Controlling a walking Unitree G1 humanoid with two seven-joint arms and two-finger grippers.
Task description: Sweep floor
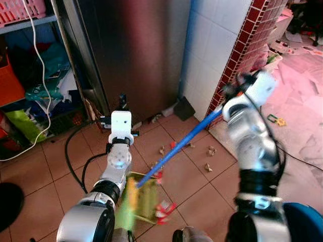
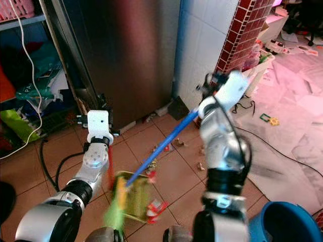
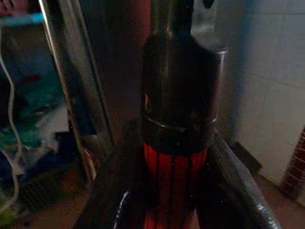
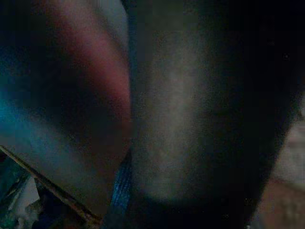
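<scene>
Broom handle (image 1: 184,137) slants from right pincer (image 1: 233,91) down to dustpan (image 1: 144,199).

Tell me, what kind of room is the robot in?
Probably a kitchen corner in a home: a tall steel fridge, a white tiled wall, cluttered shelves, and crumbs on the tile floor.

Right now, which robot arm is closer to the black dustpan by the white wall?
Right. Its tool is up beside the black dustpan, holding the blue broom handle. The left tool is farther away, across the metal cabinet front.

A blue-handled broom (image 1: 181,143) slants down over crumb-littered brown floor tiles (image 1: 197,176).
</scene>
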